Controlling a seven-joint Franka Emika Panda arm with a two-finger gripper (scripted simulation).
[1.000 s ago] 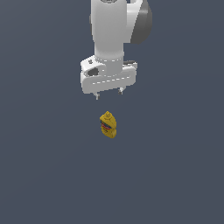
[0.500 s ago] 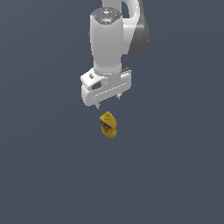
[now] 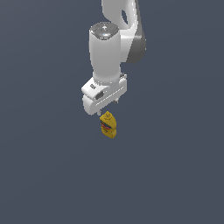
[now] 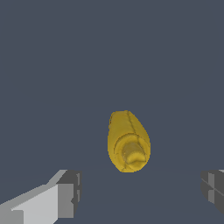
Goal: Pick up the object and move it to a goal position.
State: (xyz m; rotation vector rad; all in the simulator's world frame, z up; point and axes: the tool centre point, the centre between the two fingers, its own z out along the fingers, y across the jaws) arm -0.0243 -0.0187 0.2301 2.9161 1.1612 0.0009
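The squeeze bottle (image 3: 108, 125) stands on the dark floor (image 3: 48, 175) with its tapered cap end uppermost; the wrist view looks almost straight down its length, cap nearest the camera. It is ungrasped.

Gripper (image 3: 106, 106): spread wide. In the wrist view the two fingers (image 4: 68, 192) sit well apart at either side of the frame, with the bottle in the open lane between them and touching neither. In the exterior view the white hand hangs directly above the bottle, its fingertips close over the cap; whether they reach cap level cannot be told from this angle.

Reason for the arrangement, as a judgement: the hand is held vertical and centred so that a straight descent would bring the fingers down either side of the body. The wide spread gives clearance for the cap and shoulders. The step in hand appears to be the approach before grasping; lifting and carrying are not yet done.

Position: in the exterior view the bottle lies at about 6 o'clock from the gripper, just beneath it. The arm (image 3: 107, 54) rises toward 12 o'clock and leaves the frame.

Containers: none is visible in either view, and nothing holds the bottle. No goal marker is visible.
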